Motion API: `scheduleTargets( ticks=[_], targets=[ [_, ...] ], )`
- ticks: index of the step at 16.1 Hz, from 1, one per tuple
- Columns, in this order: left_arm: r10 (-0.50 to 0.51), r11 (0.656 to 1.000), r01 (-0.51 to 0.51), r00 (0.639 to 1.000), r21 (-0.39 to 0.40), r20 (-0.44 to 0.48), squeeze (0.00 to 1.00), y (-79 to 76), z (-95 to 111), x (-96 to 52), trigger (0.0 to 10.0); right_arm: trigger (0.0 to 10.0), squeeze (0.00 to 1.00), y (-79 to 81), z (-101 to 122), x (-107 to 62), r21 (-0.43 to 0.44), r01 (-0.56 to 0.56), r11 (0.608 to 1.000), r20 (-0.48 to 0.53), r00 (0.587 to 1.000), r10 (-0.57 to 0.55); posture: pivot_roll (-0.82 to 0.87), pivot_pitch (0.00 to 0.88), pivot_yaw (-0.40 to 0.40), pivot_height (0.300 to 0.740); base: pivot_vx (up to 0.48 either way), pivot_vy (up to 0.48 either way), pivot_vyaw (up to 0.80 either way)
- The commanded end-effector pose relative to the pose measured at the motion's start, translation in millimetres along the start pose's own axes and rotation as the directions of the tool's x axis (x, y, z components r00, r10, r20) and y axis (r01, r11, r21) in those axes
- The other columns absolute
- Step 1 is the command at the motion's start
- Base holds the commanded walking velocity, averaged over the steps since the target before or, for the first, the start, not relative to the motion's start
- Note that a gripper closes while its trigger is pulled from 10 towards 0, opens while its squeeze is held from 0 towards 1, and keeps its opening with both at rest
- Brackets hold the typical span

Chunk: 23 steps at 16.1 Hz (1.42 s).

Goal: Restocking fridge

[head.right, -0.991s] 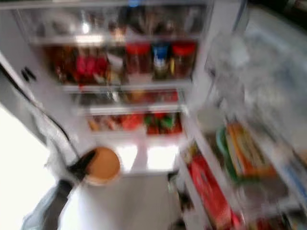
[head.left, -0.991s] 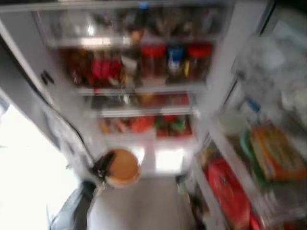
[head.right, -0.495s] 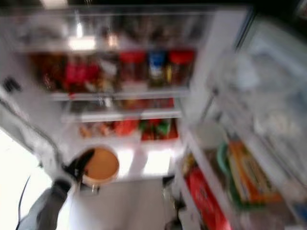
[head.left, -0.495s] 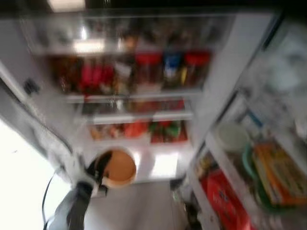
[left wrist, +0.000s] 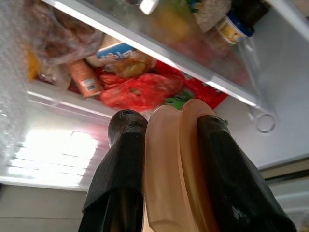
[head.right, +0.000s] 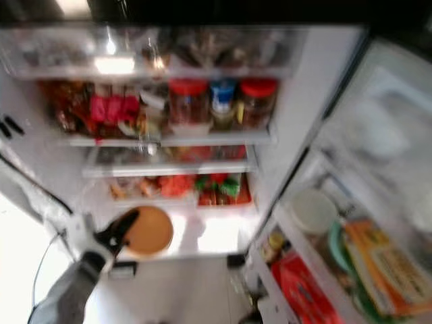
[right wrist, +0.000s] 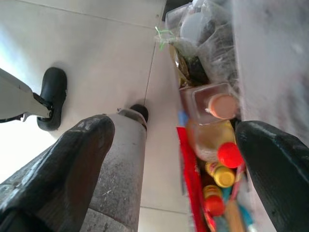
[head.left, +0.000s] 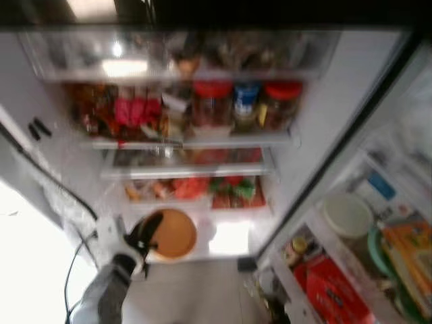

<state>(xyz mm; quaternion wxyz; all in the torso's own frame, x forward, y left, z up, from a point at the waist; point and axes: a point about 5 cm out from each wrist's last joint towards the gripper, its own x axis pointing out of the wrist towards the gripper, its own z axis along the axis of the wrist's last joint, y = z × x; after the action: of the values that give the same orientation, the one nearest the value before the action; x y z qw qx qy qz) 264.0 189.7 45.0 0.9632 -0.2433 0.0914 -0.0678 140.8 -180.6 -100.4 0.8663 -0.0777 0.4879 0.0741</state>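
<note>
Open fridge [head.left: 317, 128], shelves stocked with jars [head.left: 212, 102] and packets. Left gripper [left wrist: 166, 125] raised before the lowest shelf, fingers closed on a tan lidded tub held on edge. Right gripper [right wrist: 174, 140] beside the door shelf [right wrist: 203, 96], fingers spread wide, holding nothing

Pale grey tiled floor [head.left: 202, 297] stretches before the open appliance, glaring white daylight [head.left: 27, 270] washing over it on one side; bright light gleams inside the appliance.
</note>
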Motion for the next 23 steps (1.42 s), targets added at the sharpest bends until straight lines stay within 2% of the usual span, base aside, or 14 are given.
scheduleTargets(
  ticks=[1,23],
  targets=[
    [-0.011,1.0,0.011,1.0,-0.005,-0.012,0.0,-5.1,-4.8,1.5,10.0,10.0,0.0,2.3,-20.1,-4.3,0.018,-0.003,1.0,-0.07,0.998,0.004,0.04,0.149,-0.05,0.74,0.0,0.0,0.0],
    [-0.02,0.999,0.021,0.999,-0.04,0.03,0.0,-11.4,2.6,7.2,10.0,10.0,0.0,3.9,-18.9,-4.0,0.028,-0.005,1.0,-0.058,0.998,0.006,0.04,0.15,-0.055,0.73,0.0,0.0,0.0]
  ],
)
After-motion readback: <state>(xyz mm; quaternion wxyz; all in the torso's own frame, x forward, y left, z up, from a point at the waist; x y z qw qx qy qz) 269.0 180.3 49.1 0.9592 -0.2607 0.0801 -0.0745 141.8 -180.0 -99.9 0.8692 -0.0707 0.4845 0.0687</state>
